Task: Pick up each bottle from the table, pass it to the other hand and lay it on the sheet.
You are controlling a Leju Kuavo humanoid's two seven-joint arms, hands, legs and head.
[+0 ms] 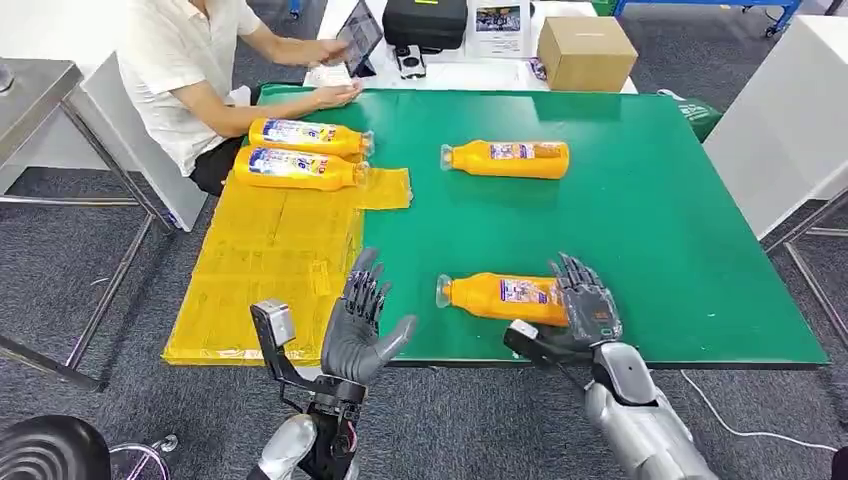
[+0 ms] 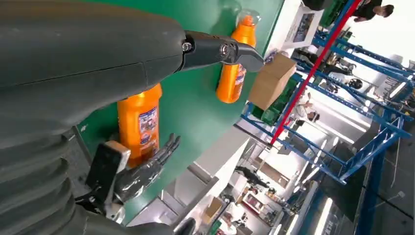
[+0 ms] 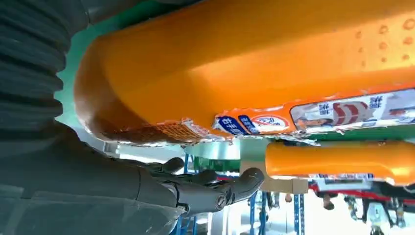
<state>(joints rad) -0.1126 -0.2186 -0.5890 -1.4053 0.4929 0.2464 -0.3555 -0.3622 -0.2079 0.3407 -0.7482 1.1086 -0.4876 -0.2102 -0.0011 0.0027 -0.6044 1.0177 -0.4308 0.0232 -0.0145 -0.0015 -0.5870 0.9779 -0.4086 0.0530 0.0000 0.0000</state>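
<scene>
On the green counter [image 1: 640, 230], two orange bottles remain off the yellow sheet [image 1: 265, 260], which hangs over the counter's left edge and already carries two bottles lying side by side at its far end [image 1: 300, 152]. Of the two left, the far bottle [image 1: 505, 159] lies well apart from both hands, while the near bottle [image 1: 500, 297] lies close to the front edge, its long axis running left to right with the cap pointing toward the sheet and the base toward the robot's right. That base end sits directly at the right hand [image 1: 588, 303], which is spread flat with fingers extended right against the bottle, grasping nothing yet; the right wrist view shows the orange body looming just past the thumb. The left hand [image 1: 362, 322] hovers at the front edge between sheet and bottle, released, fingers apart. Judging from this, the right hand is the nearer one and should close across the bottle's short axis.
</scene>
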